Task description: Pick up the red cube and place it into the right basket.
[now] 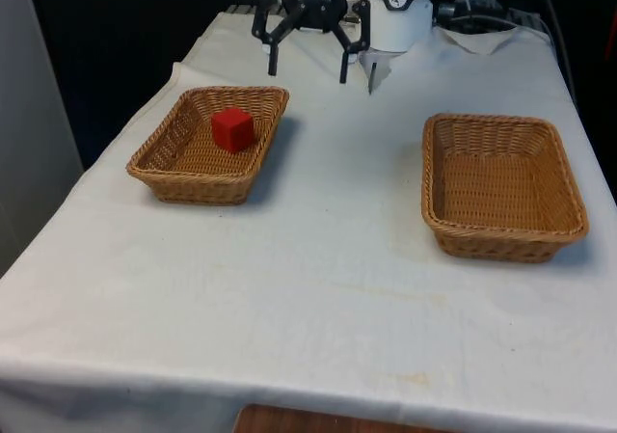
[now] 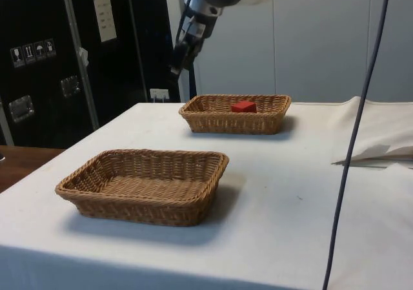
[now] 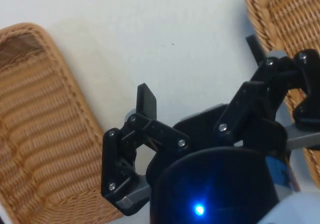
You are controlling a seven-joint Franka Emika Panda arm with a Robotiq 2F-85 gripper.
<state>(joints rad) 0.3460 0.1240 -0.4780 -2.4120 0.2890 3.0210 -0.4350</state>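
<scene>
Our claw (image 1: pixel 308 68) hangs above the bench's far end with its fingers (image 3: pixel 146 102) spread apart and nothing between them. We see the red cube (image 1: pixel 232 129) resting inside the wicker basket (image 1: pixel 159 163) at the front view's left, near that basket's far rim. We see the other basket (image 1: pixel 569 223) toward the opposite edge, well apart.

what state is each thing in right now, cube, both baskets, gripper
red cube: resting inside the basket on the front view's left, not held
basket holding the cube: upright on the cloth
other basket: upright, nothing in it
gripper: jaws open, holding nothing, raised above the table's far end, apart from both baskets
</scene>
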